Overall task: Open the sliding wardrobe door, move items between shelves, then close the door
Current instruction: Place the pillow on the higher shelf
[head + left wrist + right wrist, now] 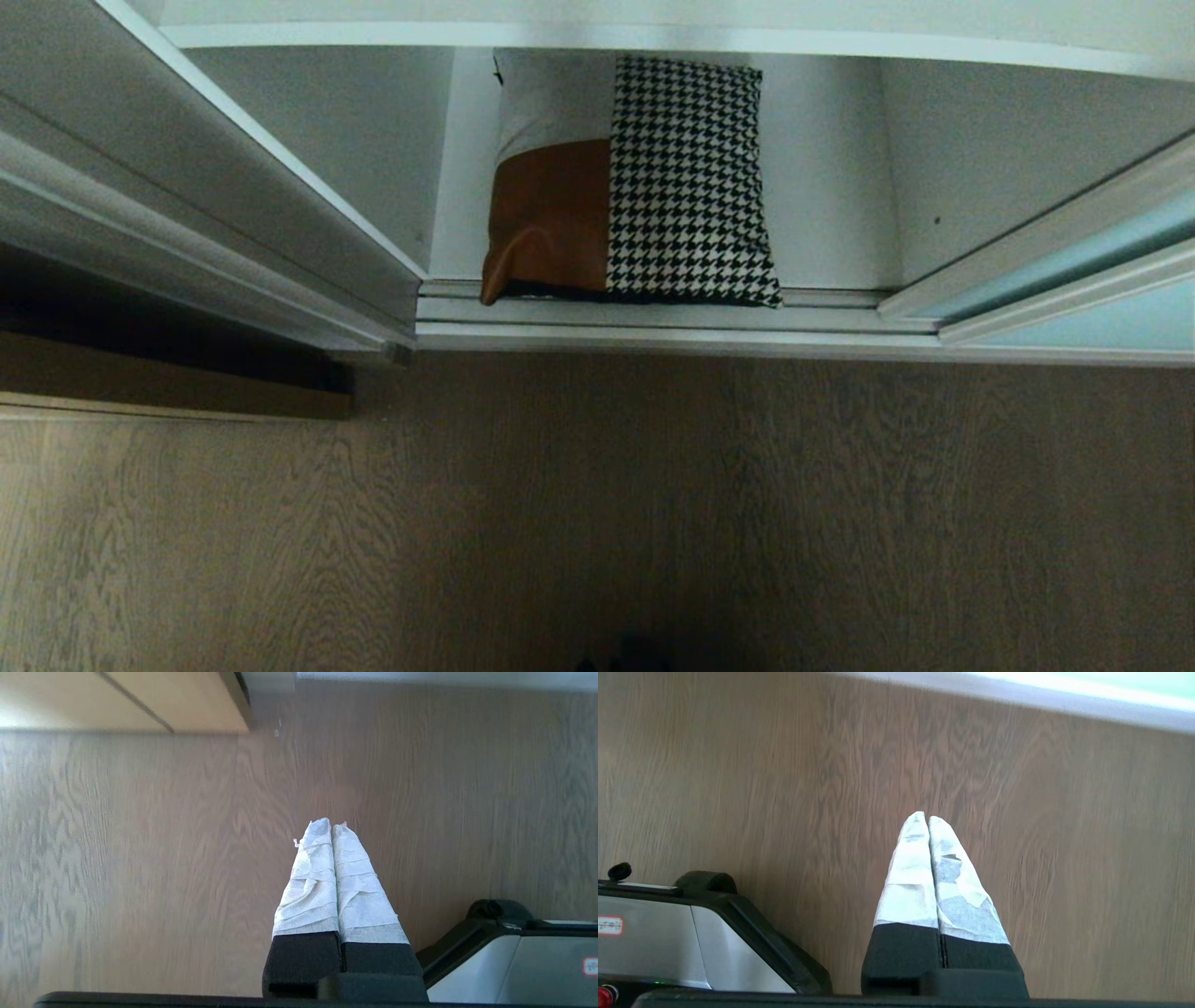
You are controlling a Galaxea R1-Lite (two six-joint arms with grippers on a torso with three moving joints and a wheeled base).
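Down at floor level the wardrobe stands open, sliding wardrobe door (1074, 280) pushed off to the right. On the bottom shelf (831, 187) the cushion (644, 187) lies flat, its lower edge at the track. It looks soft, light and squashy; that floppy tan corner seems the easiest pinch. Left hand (331, 828) and right hand (927, 819) hang clenched, empty, over the floor (653, 513).

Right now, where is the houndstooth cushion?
In the head view the cushion lies flat at the centre of the open wardrobe, its lower edge at the floor track, with the aqua sliding door to its right.
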